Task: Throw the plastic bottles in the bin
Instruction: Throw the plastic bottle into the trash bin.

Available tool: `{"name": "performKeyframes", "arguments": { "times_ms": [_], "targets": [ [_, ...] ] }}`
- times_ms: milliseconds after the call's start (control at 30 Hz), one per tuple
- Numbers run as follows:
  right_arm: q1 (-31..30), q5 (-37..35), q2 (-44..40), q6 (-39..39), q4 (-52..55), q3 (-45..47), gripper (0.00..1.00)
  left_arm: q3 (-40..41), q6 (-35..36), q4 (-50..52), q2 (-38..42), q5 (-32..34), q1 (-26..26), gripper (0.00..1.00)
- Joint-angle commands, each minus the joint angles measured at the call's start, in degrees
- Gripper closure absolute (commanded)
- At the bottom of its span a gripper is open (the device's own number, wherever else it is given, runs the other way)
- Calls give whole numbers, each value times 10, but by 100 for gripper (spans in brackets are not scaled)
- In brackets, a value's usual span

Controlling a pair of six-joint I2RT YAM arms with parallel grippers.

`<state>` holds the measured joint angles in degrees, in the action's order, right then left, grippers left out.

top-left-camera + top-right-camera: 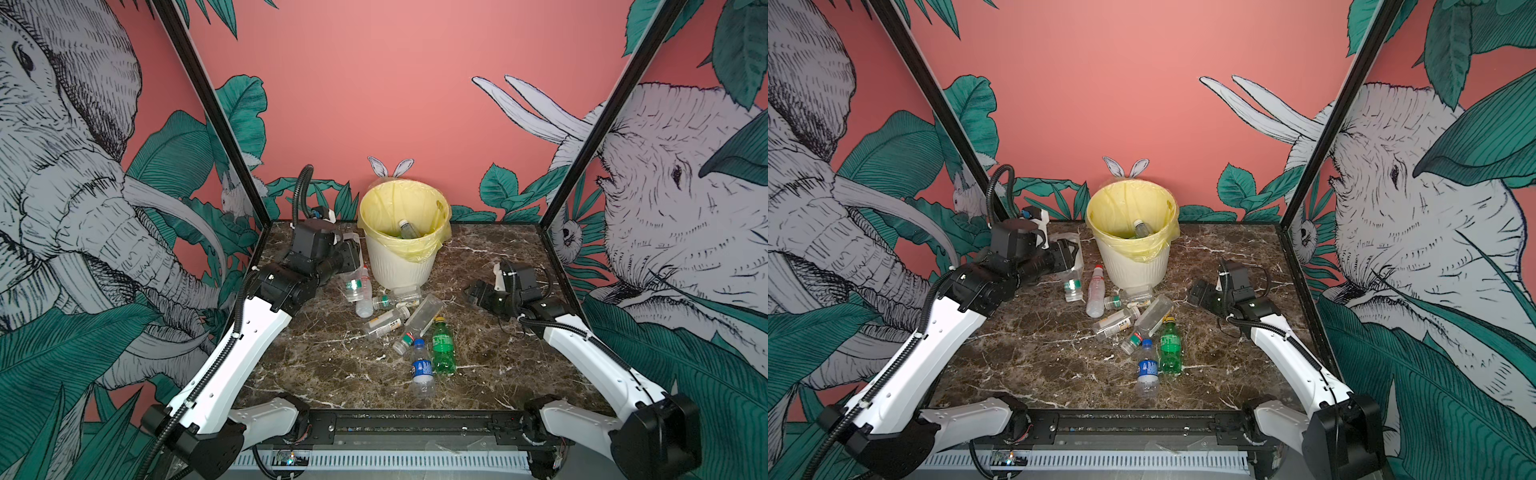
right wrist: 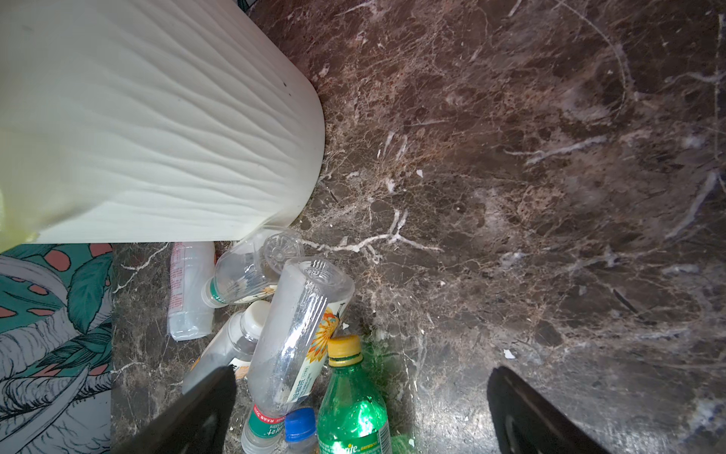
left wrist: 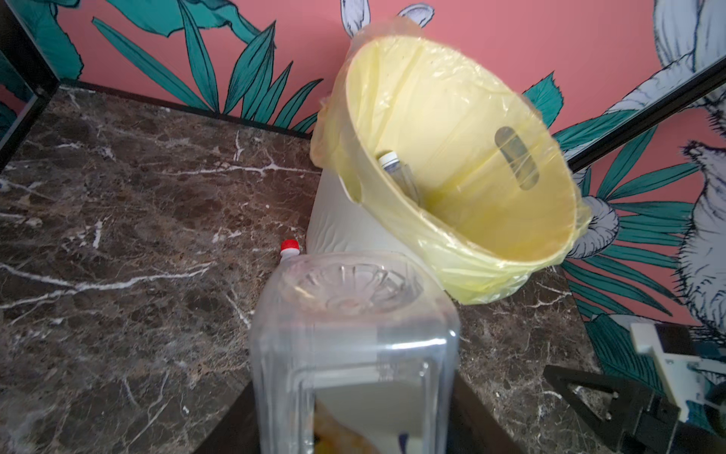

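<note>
LAB ROBOT CELL: The cream bin (image 1: pixel 399 266) stands on a marble-look tabletop (image 1: pixel 324 365) inside a booth, not a home or shop. Behind the bin is a pink back wall (image 1: pixel 374 83) w/ printed leaves. On the left and right are elephant- and rhino-print panels (image 1: pixel 62 166) set in black frame posts (image 1: pixel 209 104). Well in front of the bin, the left arm (image 1: pixel 249 345) & right arm (image 1: pixel 598 359) rise from a black rail (image 1: pixel 415 428), w/ a slotted cable duct (image 1: pixel 374 459) below it. Empty plastic bottles (image 1: pixel 384 322) lie just in front of the bin.
</note>
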<state>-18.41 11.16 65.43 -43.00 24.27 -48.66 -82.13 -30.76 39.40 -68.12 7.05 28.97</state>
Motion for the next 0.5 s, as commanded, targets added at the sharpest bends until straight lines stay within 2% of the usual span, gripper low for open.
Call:
{"name": "performKeyframes", "arguments": {
  "times_ms": [0,233,467],
  "targets": [
    [-1,-3,-1,6,-10,-23,1,-16,19,-58,4,-34,-14,44],
    [-1,-7,-6,9,-4,-23,1,59,-12,-179,27,-107,-54,44],
    [-1,-13,-13,10,-4,-17,1,154,-54,-279,62,-137,-65,43]
  ]
}}
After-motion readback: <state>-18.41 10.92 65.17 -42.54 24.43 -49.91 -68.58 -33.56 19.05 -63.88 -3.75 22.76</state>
